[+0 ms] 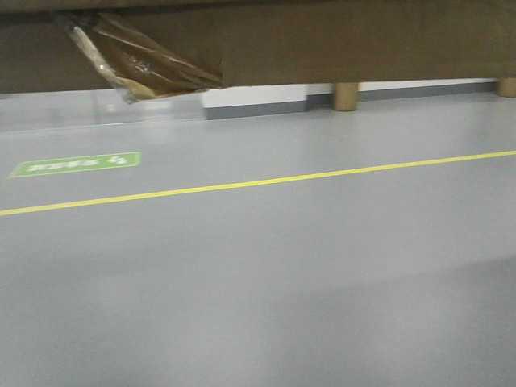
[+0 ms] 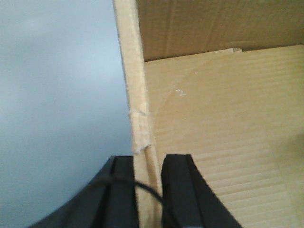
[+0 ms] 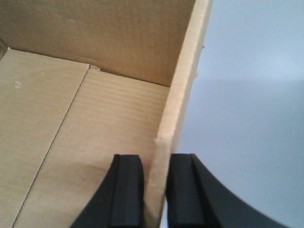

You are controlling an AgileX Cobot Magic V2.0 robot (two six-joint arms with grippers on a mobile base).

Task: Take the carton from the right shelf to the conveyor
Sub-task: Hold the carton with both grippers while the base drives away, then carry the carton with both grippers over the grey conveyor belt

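Where the left pincer (image 2: pixel 148 166) grips, its two black fingers (image 2: pixel 176 190) stand one on each side of an upright side wall of the carton (image 2: pixel 213 142) and pinch the cardboard between them. That wall is creased and frayed just above the fingertips. The right pincer (image 3: pixel 154 166) does the same on the opposite wall, one finger inside the box and one outside, pressed onto the edge. Beyond both pincers the wrist views look down into the open carton, at its ribbed brown bottom flaps and the far inner wall. Outside each gripped wall there is only blurred pale grey.

In the front view the carton spans the top of the picture as a dark brown band, with a wad of amber tape (image 1: pixel 137 60) hanging from it at the upper left. Below it lies a grey floor (image 1: pixel 258 306) crossed by a yellow line (image 1: pixel 258 184), with a green marking (image 1: pixel 76 164) to the left. Two tan cylinders (image 1: pixel 347 95) stand far back by the wall.
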